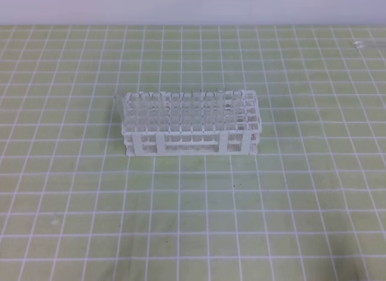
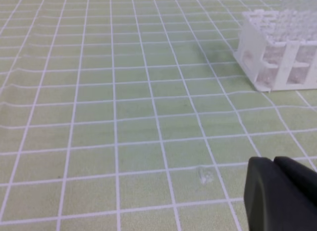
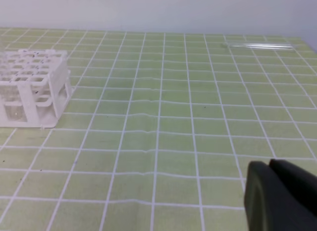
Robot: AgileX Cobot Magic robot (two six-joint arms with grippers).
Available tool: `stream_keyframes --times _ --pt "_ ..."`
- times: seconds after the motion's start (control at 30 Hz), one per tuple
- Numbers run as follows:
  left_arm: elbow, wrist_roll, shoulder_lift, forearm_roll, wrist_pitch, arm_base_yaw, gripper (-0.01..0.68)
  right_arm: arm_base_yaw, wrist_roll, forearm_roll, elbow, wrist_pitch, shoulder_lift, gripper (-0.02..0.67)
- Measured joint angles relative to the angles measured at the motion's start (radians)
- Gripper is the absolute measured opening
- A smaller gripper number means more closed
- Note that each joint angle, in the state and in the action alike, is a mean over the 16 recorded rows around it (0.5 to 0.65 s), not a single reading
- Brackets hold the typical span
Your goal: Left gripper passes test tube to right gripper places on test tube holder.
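The white test tube holder (image 1: 192, 138) stands in the middle of the green grid mat, with several clear tubes upright in its holes. A loose test tube (image 1: 368, 44) lies flat on the mat at the far right; the right wrist view shows this test tube (image 3: 260, 45) far ahead, near the wall. Neither arm shows in the exterior high view. My left gripper (image 2: 272, 162) is low over the mat, fingers together and empty, with the holder (image 2: 270, 62) ahead to its right. My right gripper (image 3: 269, 164) is shut and empty, with the holder (image 3: 34, 87) off to its left.
The mat (image 1: 193, 221) with its white grid covers the whole table up to a pale wall (image 1: 193, 6) at the back. A small clear speck (image 2: 204, 176) lies on the mat just left of my left fingers.
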Motion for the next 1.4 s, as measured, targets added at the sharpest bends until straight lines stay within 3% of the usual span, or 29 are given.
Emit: stream_keyframes --times 1.4 --pt "0.0 0.0 -0.004 0.0 0.0 0.0 -0.002 0.0 0.0 0.0 0.0 0.0 0.002 -0.016"
